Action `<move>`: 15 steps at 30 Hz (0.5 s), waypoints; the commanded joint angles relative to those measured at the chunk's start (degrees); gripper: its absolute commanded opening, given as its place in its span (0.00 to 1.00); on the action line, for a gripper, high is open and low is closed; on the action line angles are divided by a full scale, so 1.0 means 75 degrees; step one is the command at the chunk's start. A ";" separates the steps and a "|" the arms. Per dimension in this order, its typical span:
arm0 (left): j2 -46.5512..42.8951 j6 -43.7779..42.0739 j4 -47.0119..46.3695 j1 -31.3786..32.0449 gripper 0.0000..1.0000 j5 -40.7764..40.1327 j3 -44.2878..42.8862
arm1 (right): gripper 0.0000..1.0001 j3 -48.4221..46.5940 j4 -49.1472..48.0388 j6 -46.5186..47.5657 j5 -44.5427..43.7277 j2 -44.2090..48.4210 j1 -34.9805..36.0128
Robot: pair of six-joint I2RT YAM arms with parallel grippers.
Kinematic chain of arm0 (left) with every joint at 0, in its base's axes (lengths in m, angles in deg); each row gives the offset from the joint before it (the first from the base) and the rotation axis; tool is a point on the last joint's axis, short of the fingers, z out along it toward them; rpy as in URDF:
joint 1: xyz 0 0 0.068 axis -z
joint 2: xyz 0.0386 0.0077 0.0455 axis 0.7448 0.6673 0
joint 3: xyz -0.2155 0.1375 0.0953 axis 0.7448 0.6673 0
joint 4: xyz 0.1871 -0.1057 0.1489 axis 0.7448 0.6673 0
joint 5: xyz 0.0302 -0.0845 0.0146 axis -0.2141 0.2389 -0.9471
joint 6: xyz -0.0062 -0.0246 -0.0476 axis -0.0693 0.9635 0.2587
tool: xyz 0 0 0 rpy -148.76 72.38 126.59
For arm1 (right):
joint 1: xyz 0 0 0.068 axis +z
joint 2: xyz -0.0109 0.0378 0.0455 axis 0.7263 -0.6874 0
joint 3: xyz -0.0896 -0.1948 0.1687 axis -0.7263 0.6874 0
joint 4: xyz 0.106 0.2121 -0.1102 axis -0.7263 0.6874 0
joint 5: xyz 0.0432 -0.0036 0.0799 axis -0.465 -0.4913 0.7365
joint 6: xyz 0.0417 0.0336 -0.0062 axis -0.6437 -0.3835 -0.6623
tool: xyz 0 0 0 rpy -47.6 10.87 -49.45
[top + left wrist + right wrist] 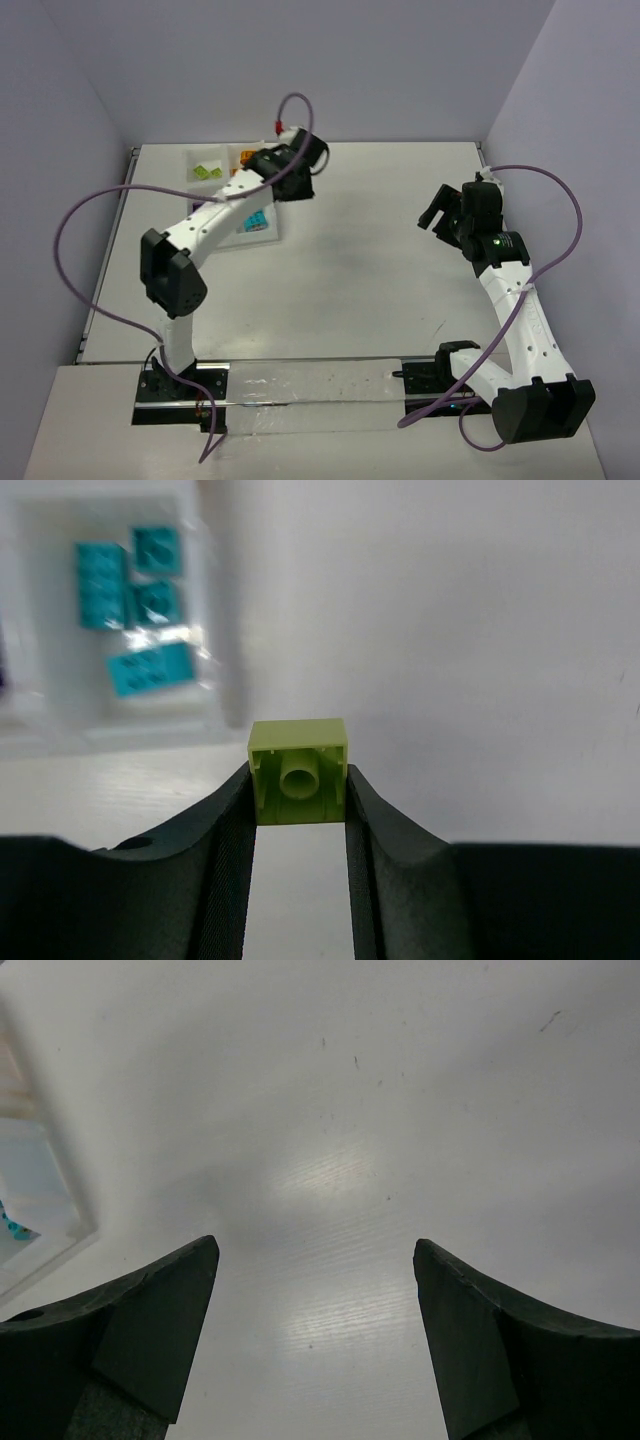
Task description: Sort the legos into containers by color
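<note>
Pinching one lime brick at the bottom centre of its wrist view, the left gripper has a finger pressed on each side face. The brick's hollow underside is turned to the camera. Beyond it lies bare table. At upper left is the tray, blurred, with four teal bricks in the one compartment visible. The tray wall stands between them and the held brick.

In the top view that gripper hangs by the tray's upper right corner, at upper left of the frame, and the arm covers much of the tray. Two lime bricks lie in the tray's upper-left compartment. Beside them to the right are orange ones, their count unclear. Teal shows lower down, beside the arm.

The right gripper is spread wide with nothing between its fingers. It is over bare table, well apart from the tray, whose corner only shows at the left edge of the right wrist view.
</note>
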 commanded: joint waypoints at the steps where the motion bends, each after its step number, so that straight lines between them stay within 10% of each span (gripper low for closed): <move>1: -0.0594 -0.0833 -0.0073 -0.0890 0.00 -0.0356 -0.0360 | 0.86 0.0054 -0.0378 -0.0038 0.0142 0.0004 -0.0024; 15: 0.0598 -0.1672 -0.0464 -0.4124 0.00 0.0671 -0.1740 | 0.86 0.0013 -0.0306 -0.0078 0.0286 -0.0135 -0.0032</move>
